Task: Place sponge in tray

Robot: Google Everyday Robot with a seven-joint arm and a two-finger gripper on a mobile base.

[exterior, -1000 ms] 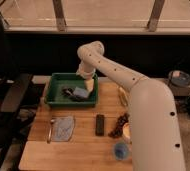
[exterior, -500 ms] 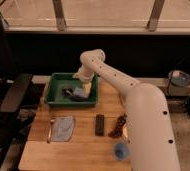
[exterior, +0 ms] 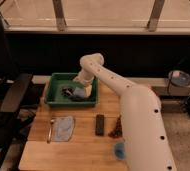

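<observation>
The green tray (exterior: 55,95) sits at the table's far left. My white arm bends over at its elbow and reaches down into the tray. My white gripper (exterior: 69,91) is low inside the tray, near its middle. The light-blue sponge (exterior: 80,93) lies inside the tray, close by the gripper's left side. The gripper is open and does not hold it.
On the wooden table (exterior: 83,145) in front of the tray lie a blue-grey cloth (exterior: 64,127) with a utensil (exterior: 50,131) beside it, a black flat object (exterior: 100,125), a brownish item (exterior: 115,127) and a small blue cup (exterior: 119,149). A dark chair (exterior: 8,100) stands left.
The arm's elbow has dropped lower, and the gripper has shifted slightly left inside the tray. The sponge stays in the tray beside it.
</observation>
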